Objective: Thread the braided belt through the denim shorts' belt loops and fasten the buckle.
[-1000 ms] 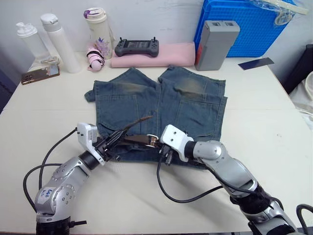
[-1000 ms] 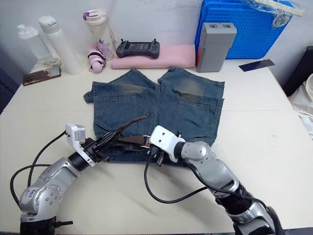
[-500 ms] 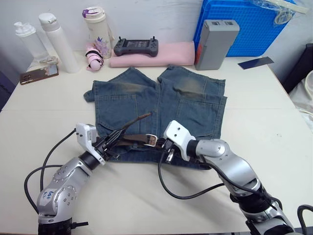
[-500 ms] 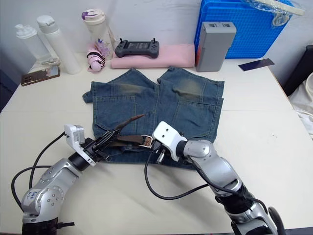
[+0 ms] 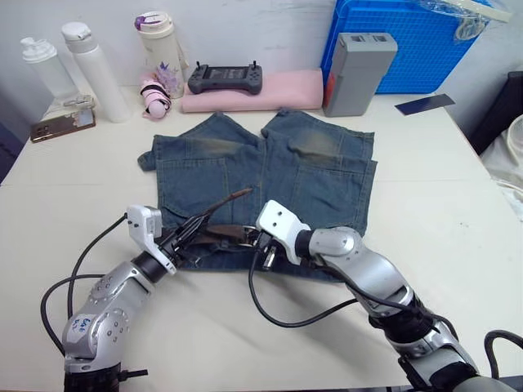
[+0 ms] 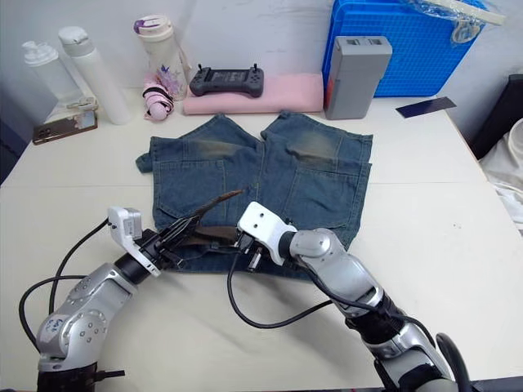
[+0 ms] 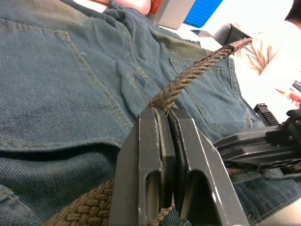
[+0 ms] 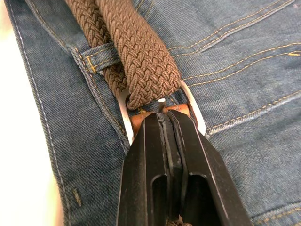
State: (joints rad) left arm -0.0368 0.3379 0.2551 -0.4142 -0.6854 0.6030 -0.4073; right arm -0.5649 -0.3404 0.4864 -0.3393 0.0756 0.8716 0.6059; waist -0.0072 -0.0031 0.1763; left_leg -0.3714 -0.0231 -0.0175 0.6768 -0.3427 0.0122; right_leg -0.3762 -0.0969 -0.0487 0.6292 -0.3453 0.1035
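While left gripper [image 7: 162, 155] pinches braided belt [image 7: 188, 77], right gripper [image 8: 164, 136] at buckle [image 8: 155, 106]

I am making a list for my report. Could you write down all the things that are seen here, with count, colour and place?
Denim shorts: one, faded blue, table centre.
Braided belt: one, dark brown, along the waistband.
Buckle: one, silver, at the waistband.
Belt loop: one, blue, over the belt.
Bottles: three, white, far left.
Controller: one, dark grey, on pink cloth.
Crate: one, blue, far right.
Box: one, grey, beside crate.
Phone: one, far left.
Left gripper: shut on belt.
Right gripper: shut at buckle.
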